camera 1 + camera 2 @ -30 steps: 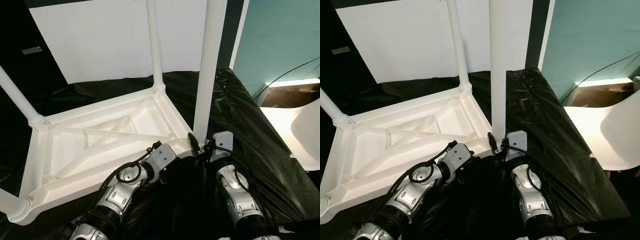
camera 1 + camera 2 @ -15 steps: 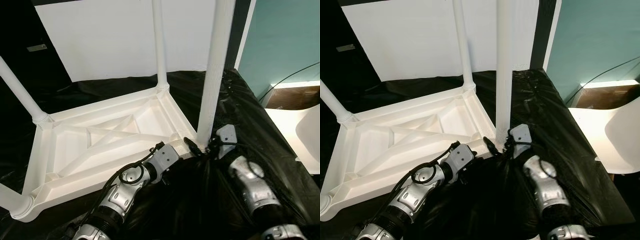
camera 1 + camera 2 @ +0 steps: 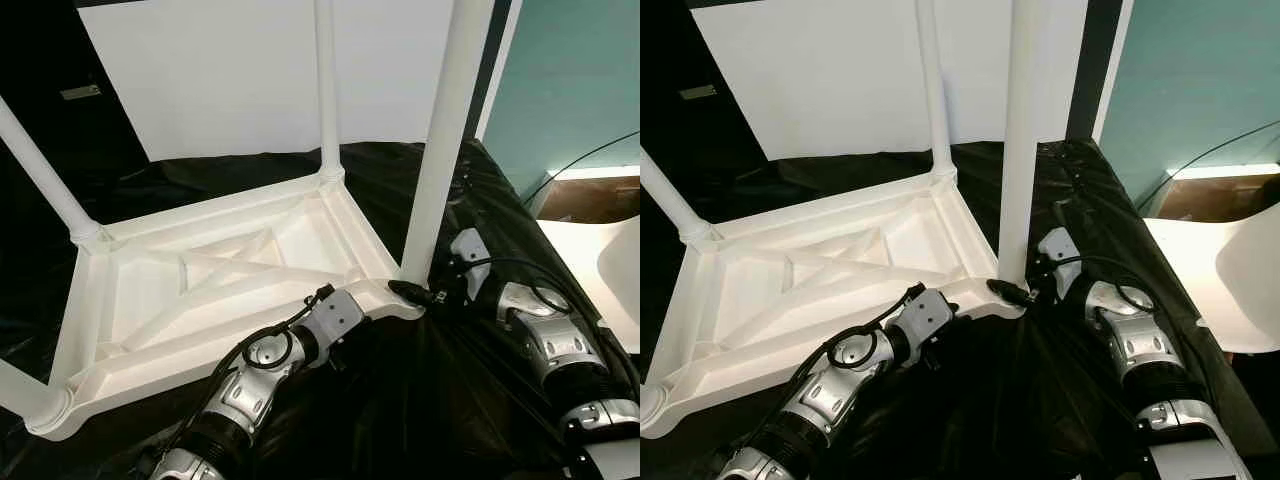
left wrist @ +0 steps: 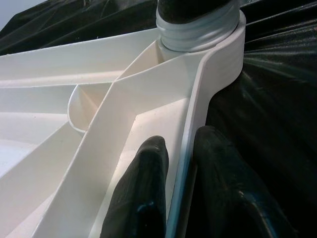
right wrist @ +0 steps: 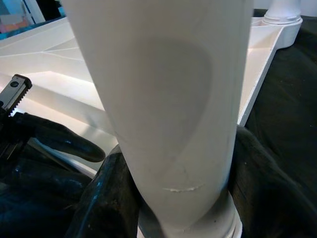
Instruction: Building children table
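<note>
Nearest to me, my two silver arms reach forward over a bench draped in crinkled, glossy black plastic sheeting [image 3: 470, 190]. My left arm runs up from the lower left, elbow bent, and my left end effector [image 4: 181, 158] straddles the near rim of the upturned white moulded-plastic children's table [image 3: 215, 290]: one black finger [image 4: 141, 198] sits inside the rim, the other outside on the black sheet, clenched on that thin edge. My right arm comes in from the right with the wrist turned inward, and my right end effector [image 3: 1025, 290] is wrapped around the base of the nearest smooth white cylindrical table leg [image 3: 445, 130], grasping it just above the socket; in the right wrist view, dark fingers [image 5: 106, 198] show on both sides of the tube.

The table lies top-down on the bench, its ribbed underside facing up, with diagonal bracing ribs crossing the shallow rectangular tray. Its long axis runs from the near right corner, where I hold it, away to the left. The held leg stands upright in the ribbed corner socket [image 4: 198, 29], long axis vertical. A second leg [image 3: 327, 90] rises at the far right corner, a third [image 3: 40, 175] leans up at the far left corner, and a fourth leg [image 3: 45, 405] sits at the near left corner.

Behind the table stands a flat white board [image 3: 240, 75]. To the right, past the bench, are a teal wall [image 3: 575, 70] and a curved white plastic chair [image 3: 1250, 280].
</note>
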Available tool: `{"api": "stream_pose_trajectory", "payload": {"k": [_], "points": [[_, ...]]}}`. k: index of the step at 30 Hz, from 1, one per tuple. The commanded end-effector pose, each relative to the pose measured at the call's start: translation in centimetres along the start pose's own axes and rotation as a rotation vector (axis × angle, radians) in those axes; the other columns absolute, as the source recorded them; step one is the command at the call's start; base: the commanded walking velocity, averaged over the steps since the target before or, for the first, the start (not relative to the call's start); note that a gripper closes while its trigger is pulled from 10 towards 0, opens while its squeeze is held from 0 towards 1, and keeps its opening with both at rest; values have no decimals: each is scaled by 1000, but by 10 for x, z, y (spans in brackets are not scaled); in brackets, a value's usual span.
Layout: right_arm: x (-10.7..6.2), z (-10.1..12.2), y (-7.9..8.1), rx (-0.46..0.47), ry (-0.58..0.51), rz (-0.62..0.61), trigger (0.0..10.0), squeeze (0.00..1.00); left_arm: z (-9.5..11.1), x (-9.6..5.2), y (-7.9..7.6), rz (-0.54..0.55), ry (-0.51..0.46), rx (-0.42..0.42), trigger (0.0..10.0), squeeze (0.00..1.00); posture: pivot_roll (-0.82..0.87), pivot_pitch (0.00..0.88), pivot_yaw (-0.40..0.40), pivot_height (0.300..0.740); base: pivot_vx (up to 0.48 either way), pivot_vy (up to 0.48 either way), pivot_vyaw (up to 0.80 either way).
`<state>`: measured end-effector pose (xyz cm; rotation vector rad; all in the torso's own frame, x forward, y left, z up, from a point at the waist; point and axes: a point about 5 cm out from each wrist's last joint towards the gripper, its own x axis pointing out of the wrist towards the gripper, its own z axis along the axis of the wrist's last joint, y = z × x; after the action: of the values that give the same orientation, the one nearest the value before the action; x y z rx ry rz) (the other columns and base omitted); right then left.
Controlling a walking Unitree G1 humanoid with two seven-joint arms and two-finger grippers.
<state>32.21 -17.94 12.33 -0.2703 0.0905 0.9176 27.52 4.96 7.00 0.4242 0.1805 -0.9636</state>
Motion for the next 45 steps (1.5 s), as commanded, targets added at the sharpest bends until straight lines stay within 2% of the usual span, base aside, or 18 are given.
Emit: {"api": "stream_pose_trajectory", "payload": {"k": [1,8,9,10,11,12,13,14,15,17,26,27,28,30,31,36,37,45], "points": [[3,-2,4,-9,21,61,0,0,-56,-8,-31,-116,251,-85,10000,0,-86,0,18,740,0,0,0],[4,-9,11,71,8,35,0,0,-57,-10,-30,-120,255,-77,10000,0,-86,0,25,740,0,0,0],[7,-11,17,67,-32,-66,0,0,-57,-10,-29,-120,256,-77,10000,0,-79,0,19,740,0,0,0],[7,-11,17,67,-32,-66,0,0,-57,-10,-29,-120,256,-77,10000,0,-79,0,19,740,0,0,0],[8,-11,22,71,-98,-259,0,0,-57,-11,-29,-117,256,-77,10000,0,-76,0,16,740,0,0,0],[8,-11,22,71,-98,-259,0,0,-57,-11,-29,-117,256,-77,10000,0,-76,0,16,740,0,0,0],[6,-13,30,89,-137,-441,0,0,-57,-11,-28,-112,257,-78,10000,0,-71,0,16,740,0,0,0],[6,-13,30,89,-137,-441,0,0,-57,-11,-28,-112,257,-78,10000,0,-71,0,16,740,0,0,0],[3,-16,40,110,-156,-585,0,0,-57,-12,-28,-109,257,-80,10000,0,-70,0,18,740,0,0,0],[2,-16,47,130,-164,-671,0,0,-58,-12,-28,-108,258,-81,10000,0,-71,0,20,740,0,0,0],[1,-16,45,142,-168,-749,0,0,-58,-13,-28,-120,261,-76,10000,0,-79,0,32,740,0,0,0],[4,-16,48,139,-155,-722,8706,0,-58,-13,-28,-120,260,-75,10000,0,-78,0,30,740,0,0,0],[7,-16,51,129,-149,-694,10000,0,-58,-13,-28,-120,260,-74,10000,0,-78,0,30,740,0,0,0],[9,-15,52,122,-146,-677,10000,0,-58,-13,-27,-119,261,-75,10000,0,-78,0,29,740,0,0,0],[13,-14,55,136,-156,-629,10000,1000,-59,-13,-27,-118,262,-75,10000,0,-78,0,28,740,0,0,0],[18,-6,56,86,-179,-448,10000,1000,-60,-14,-28,-118,265,-77,10000,0,-83,0,29,740,0,0,0],[16,-3,49,52,-170,-383,10000,0,-60,-13,-28,-120,265,-77,10000,0,-87,0,31,740,0,0,0],[7,-3,25,-15,-78,-149,10000,0,-59,-13,-28,-126,263,-70,10000,0,-86,0,36,740,0,0,0]]}}
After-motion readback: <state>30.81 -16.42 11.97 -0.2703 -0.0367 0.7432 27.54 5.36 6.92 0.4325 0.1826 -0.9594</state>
